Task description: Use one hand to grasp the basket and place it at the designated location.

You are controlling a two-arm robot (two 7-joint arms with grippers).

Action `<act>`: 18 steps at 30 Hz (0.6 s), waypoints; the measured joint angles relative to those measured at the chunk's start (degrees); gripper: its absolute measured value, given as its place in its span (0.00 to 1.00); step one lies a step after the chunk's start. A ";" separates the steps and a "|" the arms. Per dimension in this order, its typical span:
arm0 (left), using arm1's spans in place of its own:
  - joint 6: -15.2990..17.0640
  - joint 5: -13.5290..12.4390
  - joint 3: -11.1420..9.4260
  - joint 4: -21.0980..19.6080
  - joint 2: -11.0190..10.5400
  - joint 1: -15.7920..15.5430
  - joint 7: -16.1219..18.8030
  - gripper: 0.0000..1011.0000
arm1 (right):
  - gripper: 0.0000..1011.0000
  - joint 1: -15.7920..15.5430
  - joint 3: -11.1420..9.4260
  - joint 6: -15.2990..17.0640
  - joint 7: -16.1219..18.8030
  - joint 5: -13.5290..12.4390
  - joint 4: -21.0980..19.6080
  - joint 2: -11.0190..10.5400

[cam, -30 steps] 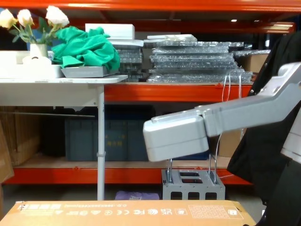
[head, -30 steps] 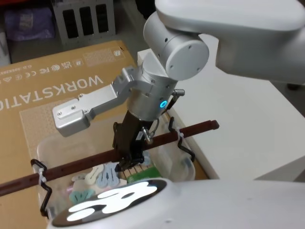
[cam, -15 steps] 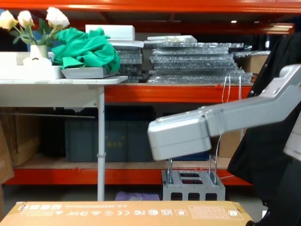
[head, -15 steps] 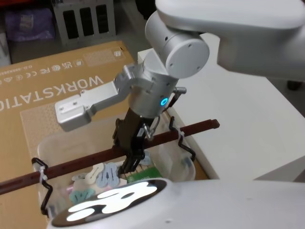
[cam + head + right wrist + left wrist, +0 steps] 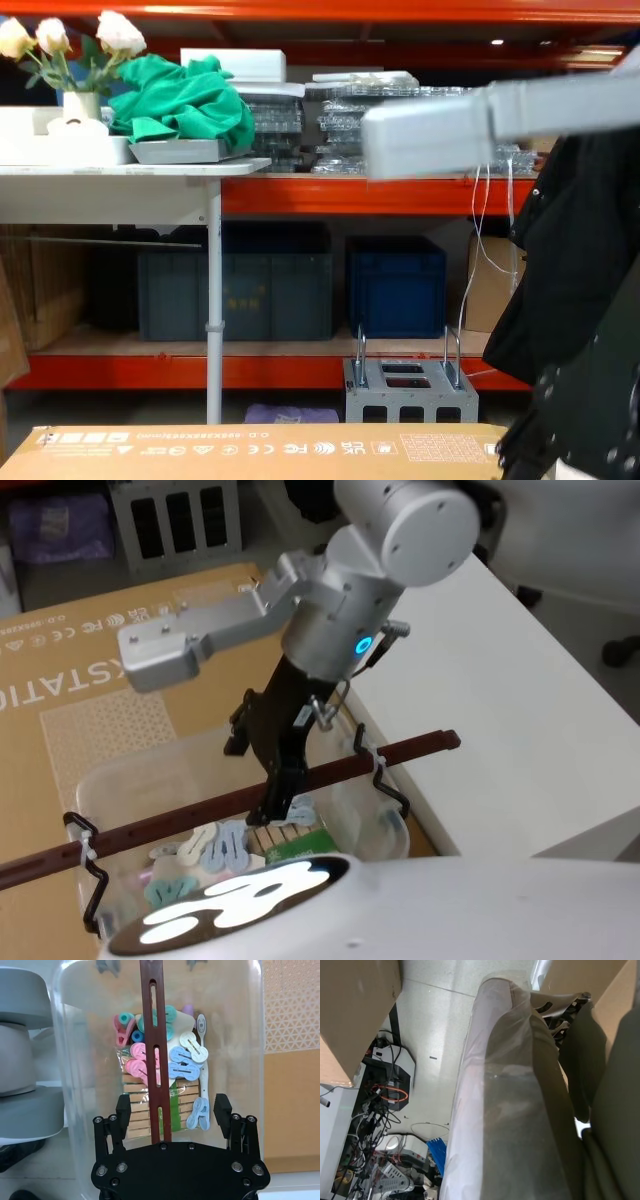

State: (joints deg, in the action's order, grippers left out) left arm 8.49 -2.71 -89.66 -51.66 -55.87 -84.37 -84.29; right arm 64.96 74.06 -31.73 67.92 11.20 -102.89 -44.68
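Note:
The basket [image 5: 130, 770] is a clear plastic tub with coloured clothes pegs inside, sitting on a cardboard box. Its long reddish-brown handle [image 5: 410, 750] spans the tub, tied on with white ties and black clips. My right gripper [image 5: 268, 815] hangs black from the silver arm directly over the middle of the handle. In the right wrist view the gripper [image 5: 173, 1106] is open, and the handle [image 5: 152, 1025] runs between its fingers [image 5: 123, 1106], closer to one of them. The tub wall [image 5: 75, 1060] surrounds the pegs below.
The cardboard box [image 5: 90, 660] lies under the basket, with a white table [image 5: 500, 700] right beside it. A grey metal block [image 5: 410, 390] stands on the floor beyond the box. Dark blue crates [image 5: 395, 285] sit under orange shelving, and a black coat [image 5: 570, 300] hangs at right.
The right arm's wrist has risen and swung toward the right, tilting the gripper over the handle; in the chest view its link climbed to the top. The basket stays put.

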 joint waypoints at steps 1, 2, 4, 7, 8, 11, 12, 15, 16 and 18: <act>0.00 0.00 0.00 0.00 0.00 0.00 0.00 0.00 | 0.99 0.03 -0.21 -0.11 -0.01 -0.26 -0.14 -0.21; 0.00 0.00 0.00 0.00 0.00 0.00 0.00 0.00 | 0.99 0.10 -0.67 -0.30 -0.01 -0.84 -0.51 -0.70; 0.00 0.00 0.00 0.00 0.00 0.00 0.00 0.00 | 0.99 0.13 -1.10 -0.48 -0.01 -1.32 -0.81 -1.09; 0.00 -0.01 0.00 0.01 0.00 0.00 0.00 0.00 | 0.99 0.33 -2.43 -1.14 -0.13 -2.91 -1.94 -2.48; 0.00 0.00 0.00 0.00 0.00 0.00 0.00 0.00 | 0.99 0.39 -3.07 -1.49 -0.17 -3.73 -2.48 -3.12; 0.00 0.00 0.00 0.00 0.00 0.00 0.00 0.00 | 0.99 0.42 -4.16 -2.12 -0.31 -4.96 -3.36 -4.34; 0.00 -0.01 0.00 0.03 0.00 0.00 0.00 0.00 | 0.99 0.45 -4.60 -2.41 -0.38 -5.37 -3.67 -4.80; 0.00 -0.01 0.00 0.04 0.00 0.00 0.00 0.00 | 0.99 0.60 -6.19 -3.47 -0.80 -7.25 -4.86 -6.82; 0.00 0.01 0.00 -0.01 0.00 0.00 0.00 0.00 | 0.99 0.61 -6.55 -3.73 -0.88 -7.65 -5.13 -7.24; 0.00 -0.01 0.00 0.02 0.00 0.00 0.00 0.00 | 0.99 0.62 -7.48 -4.41 -1.17 -8.52 -5.67 -8.36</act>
State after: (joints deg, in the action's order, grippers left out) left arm 8.49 -2.72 -89.66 -51.64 -55.87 -84.37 -84.29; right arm 65.58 66.59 -36.14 66.75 2.69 -108.56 -53.04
